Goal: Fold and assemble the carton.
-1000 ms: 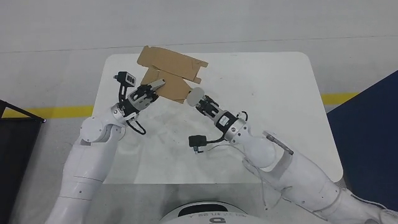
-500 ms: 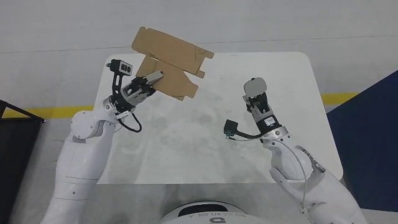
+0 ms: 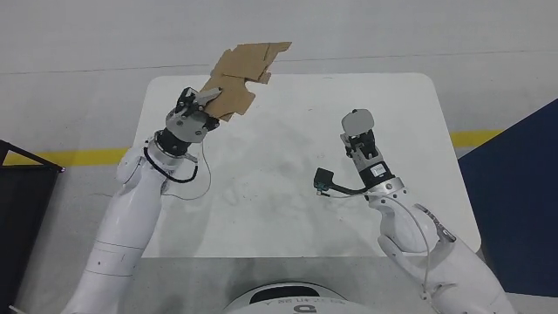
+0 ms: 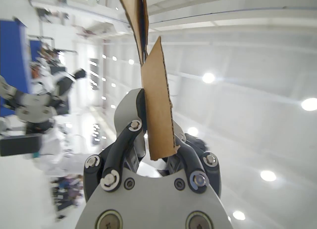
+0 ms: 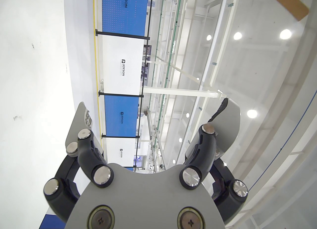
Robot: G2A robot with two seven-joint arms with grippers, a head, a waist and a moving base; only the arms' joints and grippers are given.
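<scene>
The left jaws are clamped on one flap of the carton (image 3: 240, 74). That wrist points up and away, over the far left corner of the surface (image 3: 288, 209). The right jaws stand apart with nothing between them, pointing about level above the right part of the surface, well apart from the carton. The carton is flat brown corrugated cardboard with notched flaps, held tilted in the air. The surface is white with rounded corners.
</scene>
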